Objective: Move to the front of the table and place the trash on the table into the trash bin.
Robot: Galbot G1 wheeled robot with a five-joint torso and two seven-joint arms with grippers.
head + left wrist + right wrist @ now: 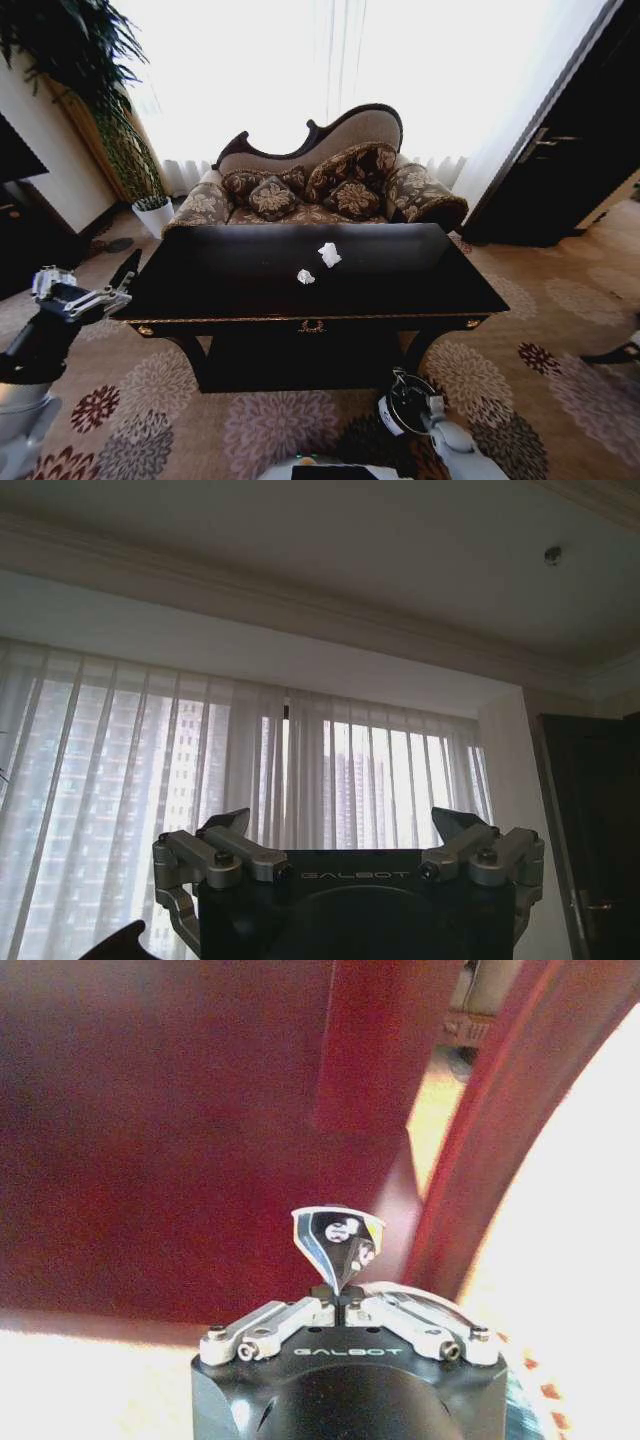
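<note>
Head view: robot faces the table [250, 290]; two crumpled paper wads [329, 254] lie on top, well beyond both grippers. Left gripper [340, 825] is raised beside the table, jaws wide. Right gripper [340, 1295], low, pinches a small printed scrap [338, 1240]. Binning remains.

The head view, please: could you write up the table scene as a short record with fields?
table: glossy dark table in front of a patterned sofa
trash on table: two crumpled white paper wads, larger and smaller, near the middle, apart
left gripper: raised by the table's left end, open, holding nothing
right gripper: low under the table's front edge, shut on a small dark printed piece
plant: potted, in a white pot left of the sofa
</note>
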